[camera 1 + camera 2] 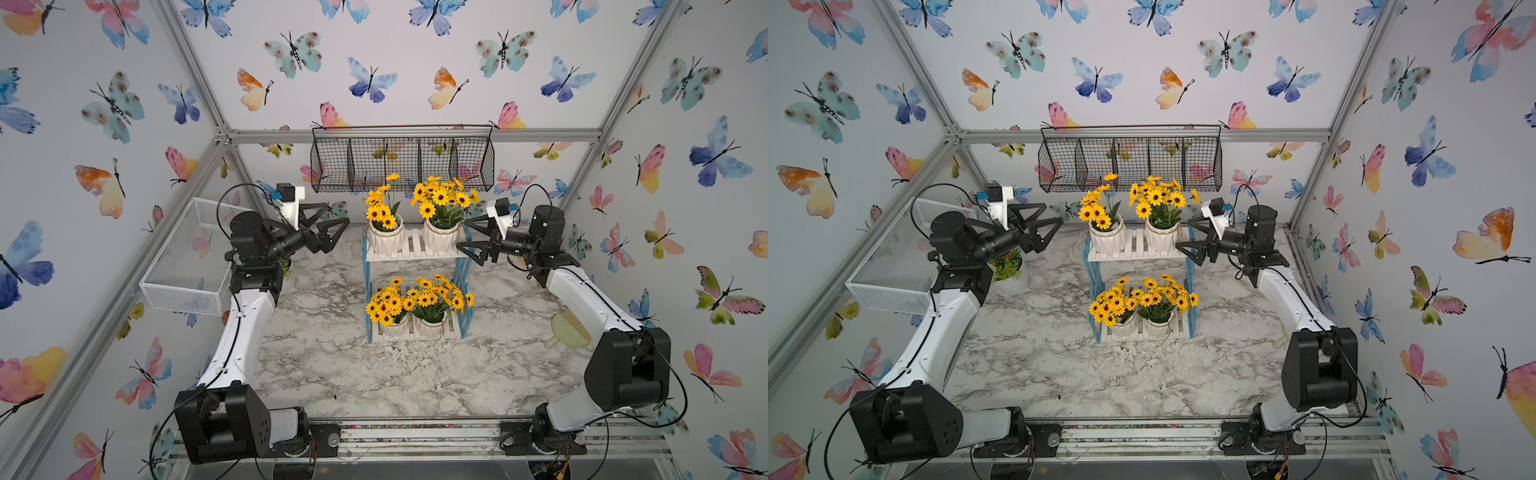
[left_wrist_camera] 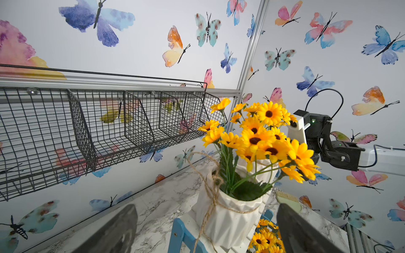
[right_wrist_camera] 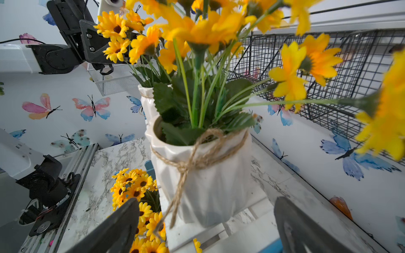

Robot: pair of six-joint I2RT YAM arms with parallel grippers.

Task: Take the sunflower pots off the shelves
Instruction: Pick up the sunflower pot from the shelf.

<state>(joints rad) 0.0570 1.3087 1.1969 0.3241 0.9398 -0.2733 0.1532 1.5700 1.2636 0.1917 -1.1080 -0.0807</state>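
Butterfly-patterned walls on an aluminium frame enclose a grey-veined marble-look table [image 1: 332, 365]. The shelves [image 1: 415, 251] stand midway between the table's side edges and nearer its back edge. Their boards run parallel to that edge, with the upper tier set behind the lower.

All four sunflower pots [image 1: 385, 239] sit on the shelves, upright with stems pointing up. Two are side by side on the upper tier. Two more are on the lower tier, where the blooms hide most of the lower pots [image 1: 430, 326].

The left arm [image 1: 241, 332] holds the left jaws wide apart beside the left end of the upper tier, aimed at the nearest pot and touching nothing. The right arm [image 1: 590, 299] mirrors it at the right end, with the right jaws also wide apart around nothing. In the wrist views only the jaw tips show, cut off at the frame edge.

A black wire basket [image 1: 401, 164] hangs on the back wall and a white mesh basket [image 1: 187, 266] on the left wall. Another potted plant [image 1: 1009, 270] is half hidden behind the left arm. A pale green brush [image 1: 569, 328] is partly hidden behind the right arm.
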